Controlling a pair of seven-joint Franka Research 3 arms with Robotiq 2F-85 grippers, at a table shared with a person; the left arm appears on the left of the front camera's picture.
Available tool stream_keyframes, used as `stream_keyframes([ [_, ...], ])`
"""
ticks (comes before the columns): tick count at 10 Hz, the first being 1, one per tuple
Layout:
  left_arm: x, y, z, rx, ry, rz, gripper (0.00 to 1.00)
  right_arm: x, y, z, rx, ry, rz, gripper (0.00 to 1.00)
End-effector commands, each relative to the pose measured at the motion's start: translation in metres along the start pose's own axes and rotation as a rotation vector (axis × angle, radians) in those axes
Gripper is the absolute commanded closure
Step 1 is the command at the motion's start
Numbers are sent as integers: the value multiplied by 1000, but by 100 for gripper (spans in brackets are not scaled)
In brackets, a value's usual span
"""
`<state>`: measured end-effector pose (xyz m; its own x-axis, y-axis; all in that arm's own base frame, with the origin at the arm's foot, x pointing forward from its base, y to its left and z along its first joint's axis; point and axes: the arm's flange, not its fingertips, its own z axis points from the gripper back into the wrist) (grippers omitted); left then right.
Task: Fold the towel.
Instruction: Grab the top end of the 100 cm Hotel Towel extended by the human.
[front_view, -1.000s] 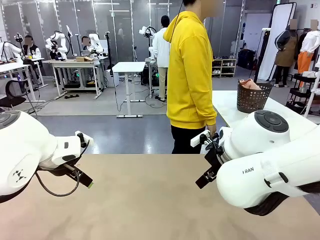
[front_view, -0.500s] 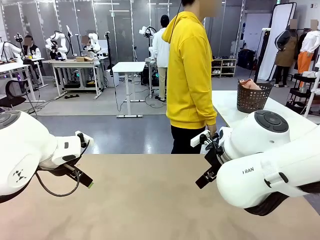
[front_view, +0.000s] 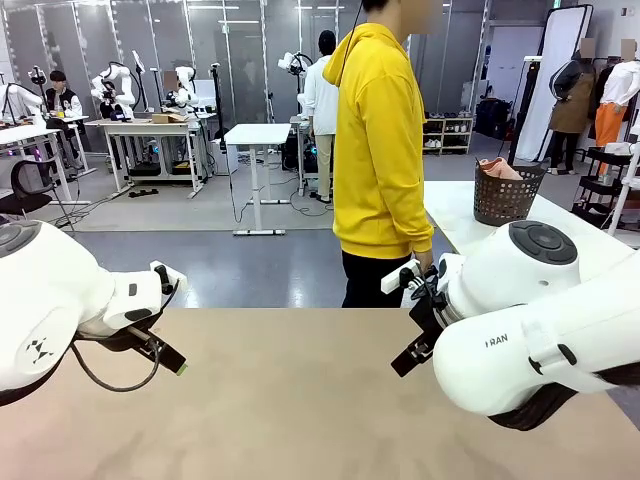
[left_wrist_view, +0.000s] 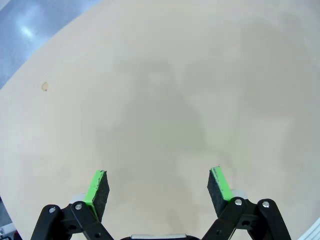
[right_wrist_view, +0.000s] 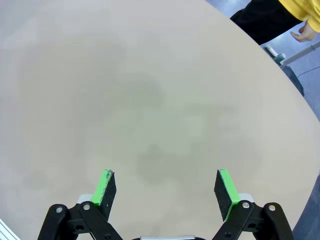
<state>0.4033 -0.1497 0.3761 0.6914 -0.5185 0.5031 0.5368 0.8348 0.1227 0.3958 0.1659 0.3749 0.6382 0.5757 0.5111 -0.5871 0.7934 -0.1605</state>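
The towel (front_view: 499, 168) lies bunched in a dark woven basket (front_view: 506, 200) (salmon-pink folds poking above its rim) on the white desk (front_view: 458, 214) at the far right.

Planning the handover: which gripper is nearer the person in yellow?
The right gripper: the yellow-hooded person's hand hangs just beyond it; the left gripper is farther.

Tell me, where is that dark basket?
Front view, far right: the basket stands on a white table beyond the right arm, beside the person in yellow.

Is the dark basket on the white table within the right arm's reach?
Probably not: the basket sits on a white table beyond the tan table, well past the open right gripper.
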Motion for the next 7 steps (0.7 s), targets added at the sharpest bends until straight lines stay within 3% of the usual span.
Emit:
stream_keyframes([
  [1, 27, 20, 26, -111, -3, 71, 0, 22, -28, 15, 42, -33, -10, 0],
  [4, 57, 61, 69, -199, 22, 177, 0, 58, -73, 51, 176, -51, -43, 0],
  [6, 63, 78, 94, -371, 16, 208, 0, 65, -104, 89, 372, -70, -162, 0],
  [7, 59, 89, 108, -482, 42, 236, 0, 57, -116, 102, 534, -106, -224, 0],
])
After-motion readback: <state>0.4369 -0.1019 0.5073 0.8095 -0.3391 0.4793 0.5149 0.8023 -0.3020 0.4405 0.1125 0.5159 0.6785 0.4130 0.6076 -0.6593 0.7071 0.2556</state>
